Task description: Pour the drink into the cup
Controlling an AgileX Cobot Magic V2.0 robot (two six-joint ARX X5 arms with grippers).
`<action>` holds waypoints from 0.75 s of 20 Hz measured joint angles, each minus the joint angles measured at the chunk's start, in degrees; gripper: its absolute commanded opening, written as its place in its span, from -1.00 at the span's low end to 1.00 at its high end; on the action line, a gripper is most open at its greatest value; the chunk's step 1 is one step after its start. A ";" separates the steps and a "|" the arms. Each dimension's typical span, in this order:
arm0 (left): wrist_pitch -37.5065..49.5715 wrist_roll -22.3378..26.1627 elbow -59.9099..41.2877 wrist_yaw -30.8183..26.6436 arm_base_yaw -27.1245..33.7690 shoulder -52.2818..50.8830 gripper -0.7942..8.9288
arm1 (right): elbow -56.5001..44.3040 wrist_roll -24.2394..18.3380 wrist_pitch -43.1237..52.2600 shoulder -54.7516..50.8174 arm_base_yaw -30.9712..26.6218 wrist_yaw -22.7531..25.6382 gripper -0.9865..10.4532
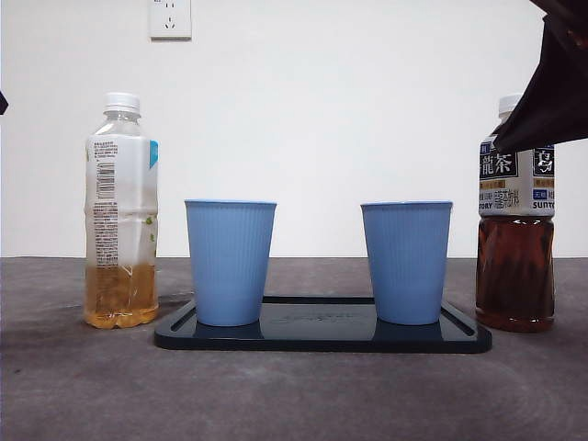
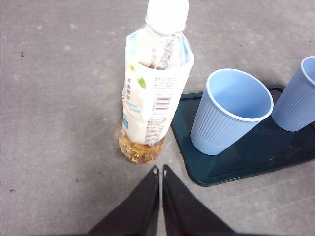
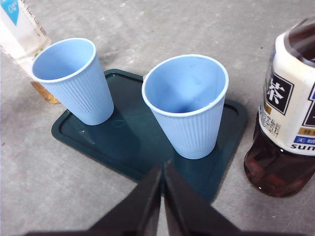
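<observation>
Two drinks stand on the table. A clear bottle (image 1: 121, 211) (image 2: 155, 88) with a white cap holds a little pale yellow tea at the left. At the right is a dark tea bottle (image 1: 514, 239) (image 3: 288, 113) with a white cap. Between them two empty blue ribbed cups (image 1: 230, 262) (image 1: 406, 262) stand upright on a dark tray (image 1: 322, 335). My left gripper (image 2: 159, 169) is shut and holds nothing, well above the table. Also shut and holding nothing, my right gripper (image 3: 162, 167) hangs in front of the dark bottle's upper part.
The right arm (image 1: 556, 92) shows dark at the top right corner, in front of the dark bottle's neck. A wall socket (image 1: 170, 16) sits on the white wall behind. The table top is grey.
</observation>
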 measured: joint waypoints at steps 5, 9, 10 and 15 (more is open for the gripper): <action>-0.04 3.43 -0.04 -0.76 0.85 -1.81 -0.82 | 0.00 0.00 -0.02 0.00 0.00 -0.02 -0.82; 14.80 12.24 -6.27 -1.81 11.08 -12.41 -0.82 | 0.00 0.00 0.00 -0.02 0.00 0.00 -0.82; 19.02 13.46 -9.46 -1.84 13.90 -15.69 -0.82 | 0.00 0.00 0.00 0.00 0.00 0.00 -0.82; 23.89 15.30 -25.09 -1.86 21.86 -28.63 -0.82 | 0.00 0.00 0.00 0.00 0.00 0.00 -0.82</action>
